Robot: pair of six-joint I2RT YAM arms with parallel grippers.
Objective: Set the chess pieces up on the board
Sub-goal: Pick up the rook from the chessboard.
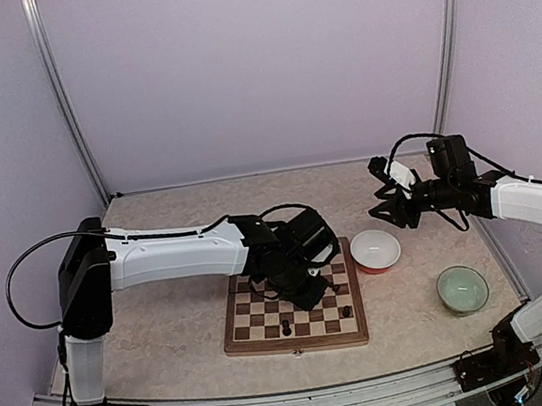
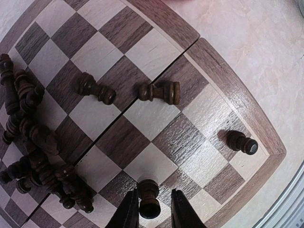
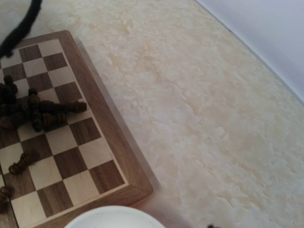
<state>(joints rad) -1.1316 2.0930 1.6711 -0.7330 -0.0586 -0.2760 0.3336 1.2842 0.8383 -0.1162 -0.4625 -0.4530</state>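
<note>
- Chess pieces point(image 2: 33, 142) lie mostly in a tangled heap on the board point(image 2: 228, 71): small, dark turned wood with a slight gloss.
- Two toppled pieces point(image 2: 159, 92) lie apart from the heap, and a corner pawn point(image 2: 242, 142) stands upright near the border.
- Early days, I'd say: nearly everything is left to stand.
- Left hand point(image 2: 153, 199) straddles another upright pawn point(image 2: 148, 204); gripped or merely flanked, can't tell.
- The board shows grained veneer squares and a seam across the middle.
- Right hand point(image 1: 385, 209) hovers over the marbled table point(image 1: 163, 365) near a white bowl point(image 1: 375, 249); it is half open.
</note>
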